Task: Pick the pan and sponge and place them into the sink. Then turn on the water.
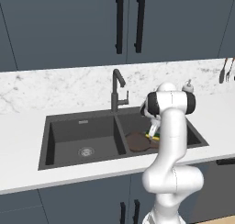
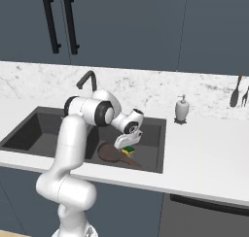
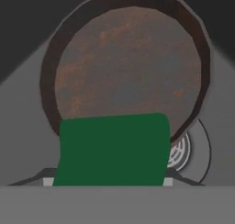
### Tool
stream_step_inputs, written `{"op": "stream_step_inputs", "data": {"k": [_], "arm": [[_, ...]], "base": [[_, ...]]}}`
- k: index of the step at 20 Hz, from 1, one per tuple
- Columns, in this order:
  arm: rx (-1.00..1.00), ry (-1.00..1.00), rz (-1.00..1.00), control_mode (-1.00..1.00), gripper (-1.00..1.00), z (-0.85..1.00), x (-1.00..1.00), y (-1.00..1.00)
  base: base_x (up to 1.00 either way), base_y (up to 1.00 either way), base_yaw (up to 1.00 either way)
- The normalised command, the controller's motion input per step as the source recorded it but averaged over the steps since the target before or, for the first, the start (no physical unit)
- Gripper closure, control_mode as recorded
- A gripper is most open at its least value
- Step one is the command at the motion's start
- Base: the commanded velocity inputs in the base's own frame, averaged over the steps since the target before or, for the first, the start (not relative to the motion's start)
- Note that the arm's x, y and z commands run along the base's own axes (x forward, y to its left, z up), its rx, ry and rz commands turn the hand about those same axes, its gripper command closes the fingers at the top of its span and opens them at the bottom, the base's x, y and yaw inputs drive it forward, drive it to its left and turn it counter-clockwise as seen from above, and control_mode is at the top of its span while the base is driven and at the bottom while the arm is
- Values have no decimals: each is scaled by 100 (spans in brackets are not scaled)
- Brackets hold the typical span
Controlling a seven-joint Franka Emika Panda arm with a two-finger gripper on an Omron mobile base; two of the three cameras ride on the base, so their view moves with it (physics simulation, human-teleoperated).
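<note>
My hand (image 2: 127, 144) is down inside the right basin, its fingers set against the two sides of the small rectangular sponge with the dark green top and yellow base (image 3: 112, 149); I judge that a pinch on the sponge, with the sponge clear of the basin floor as far as the hand view shows. The fingertips themselves are mostly hidden behind the sponge, so contact is my reading, not a certainty.

Directly beyond the sponge lies the round, shallow, reddish-brown frying pan (image 3: 126, 67), flat on the basin floor with its thin brown handle (image 2: 130, 159) pointing towards the front wall. A round steel drain (image 3: 186, 149) shows just beside the pan's rim, partly under it.

Step in hand, as I judge it: release the sponge into the dark grey double-basin sink (image 1: 69, 126). To do it well I should lower a little more, spread the fingers without twisting, and let the sponge settle on or beside the pan, then lift straight up so my wrist clears the basin wall.

Further out, the dark grey gooseneck faucet (image 1: 117, 90) stands behind the centre divider; no stream runs from it, so the water is not yet on. A white soap dispenser (image 2: 182, 109) stands on the white marbled counter (image 2: 209, 143). Dark blue-grey cabinets with black bar handles (image 1: 128, 23) close the room above.
</note>
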Motion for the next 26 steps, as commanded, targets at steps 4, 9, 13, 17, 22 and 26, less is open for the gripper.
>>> {"op": "stream_step_inputs", "data": {"k": [4, 9, 13, 17, 22, 26], "arm": [[-2, 0, 0, -100, 100, -42, 15, 0], [-2, 0, 0, -100, -100, -43, 28, 0], [-1, 0, 0, -100, -100, -19, 7, 0], [0, 0, 0, -100, -100, -2, 0, 0], [0, -3, 0, -100, -100, 18, -22, 0], [0, -8, 0, -100, -100, 39, -29, 0]], "base": [[0, 0, 0], [0, 0, 0], [0, 0, 0], [0, 0, 0], [0, 0, 0], [0, 0, 0]]}}
